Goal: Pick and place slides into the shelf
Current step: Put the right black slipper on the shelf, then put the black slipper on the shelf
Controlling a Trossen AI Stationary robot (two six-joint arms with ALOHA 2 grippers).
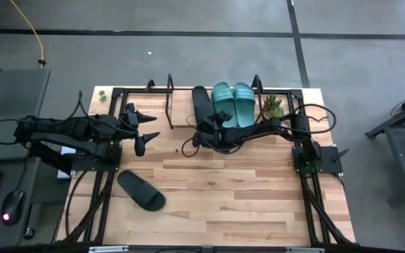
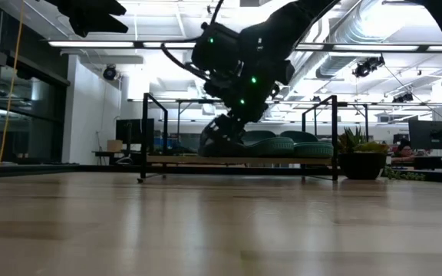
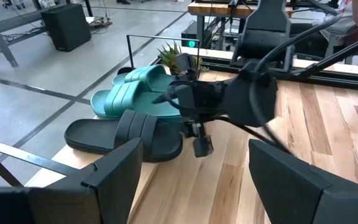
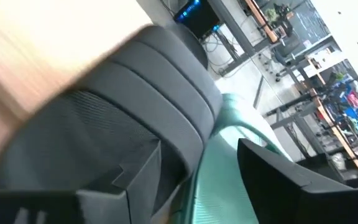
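Found right gripper (image 3: 199,134) with fingers spread, poised over toe of black slide (image 3: 126,135) on shelf (image 1: 178,119) at upper centre of high view, strap between the fingers in wrist view; contact could not be told. Noted two teal slides (image 1: 233,103) just beside it to the right, second black slide (image 1: 140,190) at lower left on table (image 1: 245,197). Recorded left gripper (image 1: 148,126) spread and empty at left, well apart.

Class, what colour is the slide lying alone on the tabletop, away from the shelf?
Black; the lone slide shows best in the high view.
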